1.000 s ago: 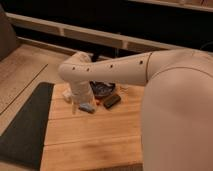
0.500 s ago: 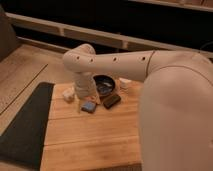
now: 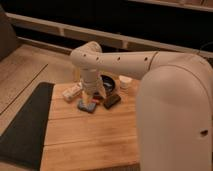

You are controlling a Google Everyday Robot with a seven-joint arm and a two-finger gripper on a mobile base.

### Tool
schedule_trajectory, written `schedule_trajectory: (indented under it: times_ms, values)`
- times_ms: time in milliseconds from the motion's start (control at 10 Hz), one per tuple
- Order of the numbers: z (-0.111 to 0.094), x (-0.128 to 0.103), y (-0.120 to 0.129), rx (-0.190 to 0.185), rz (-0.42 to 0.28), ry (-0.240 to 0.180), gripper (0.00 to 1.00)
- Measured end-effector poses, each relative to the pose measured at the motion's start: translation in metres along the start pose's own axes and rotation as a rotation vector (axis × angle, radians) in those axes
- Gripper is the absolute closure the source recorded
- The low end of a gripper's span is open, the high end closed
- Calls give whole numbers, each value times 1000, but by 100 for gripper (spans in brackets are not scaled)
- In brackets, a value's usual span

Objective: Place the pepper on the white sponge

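The white sponge (image 3: 72,92) is a small cream block lying at the back left of the wooden board (image 3: 90,135). My gripper (image 3: 94,95) hangs from the white forearm just right of the sponge. It is well above the board, between the sponge and a black bowl (image 3: 108,81). The pepper is partly visible under the gripper. A flat blue-grey pad (image 3: 86,106) lies just in front of the gripper.
A dark brown block (image 3: 112,101) lies right of the pad, and a small white cup (image 3: 125,82) stands beside the bowl. A dark mat (image 3: 25,127) lies left of the board. My large white arm body (image 3: 172,120) fills the right side.
My elbow has risen and shifted right, and the wrist now hangs more steeply over the back of the board. The objects on the board have not moved.
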Motion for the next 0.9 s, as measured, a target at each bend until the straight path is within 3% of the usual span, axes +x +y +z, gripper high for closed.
schedule_trajectory:
  times_ms: [200, 300, 500, 700, 900]
  values:
    - [9, -26, -43, 48, -132, -32, 35]
    - [10, -44, -53, 59, -214, -49, 35]
    - [13, -90, -45, 42, -430, -84, 35]
    - [16, -115, -41, 27, -553, -99, 35]
    - [19, -127, -39, 19, -619, -106, 35]
